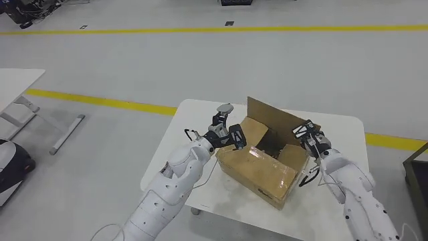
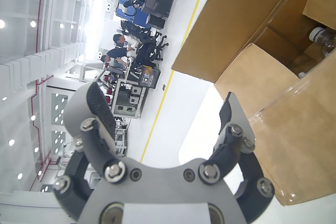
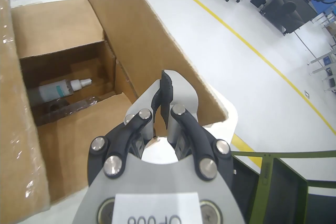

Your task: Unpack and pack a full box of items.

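An open cardboard box [image 1: 257,167] sits on the white table [image 1: 194,124], its long back flap [image 1: 274,115] standing upright. Inside lie a bottle with a white cap and teal label [image 3: 56,89] and a clear plastic bottle [image 3: 71,104]; a clear white-capped bottle [image 2: 321,37] also shows in the left wrist view. My left gripper [image 1: 227,122] [image 2: 162,109] is open at the box's [image 2: 283,104] left end, one finger close to the side flap, nothing between the fingers. My right gripper [image 1: 304,131] [image 3: 164,93] is shut at the right end, over the side flap's corner.
A green-framed cart [image 3: 275,170] stands just past the table's right edge [image 1: 418,174]. Another white table [image 1: 17,84] stands far left. Bare tabletop lies left of and in front of the box.
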